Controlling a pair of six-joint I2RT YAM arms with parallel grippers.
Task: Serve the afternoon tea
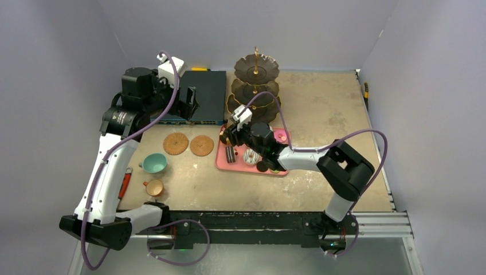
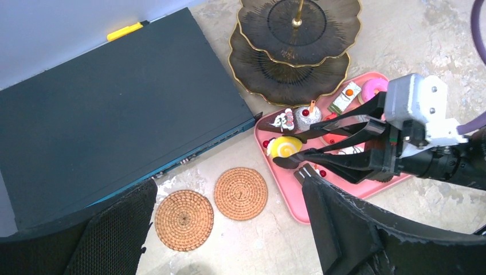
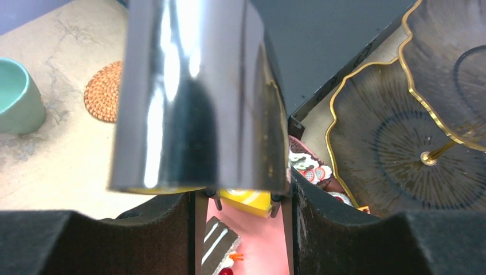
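My right gripper [image 1: 236,137] is shut on black tongs [image 2: 338,146] over the pink tray [image 1: 220,163]. The tong tips straddle a yellow cake [image 2: 285,147], which also shows in the right wrist view [image 3: 247,200]. Several other toy cakes lie on the tray, among them a chocolate slice [image 3: 219,242]. The dark three-tier stand [image 1: 255,86] stands just behind the tray. Two woven coasters [image 1: 176,143] [image 1: 202,145] lie left of the tray. The teal cup [image 1: 153,164] and the tan cup [image 1: 153,187] stand nearer left. My left gripper [image 1: 186,102] is open and empty, raised above the dark blue box.
A dark blue flat box [image 1: 206,94] lies at the back left, partly under my left gripper. A red-handled tool [image 1: 125,182] lies left of the cups. Grey walls close in the back and sides.
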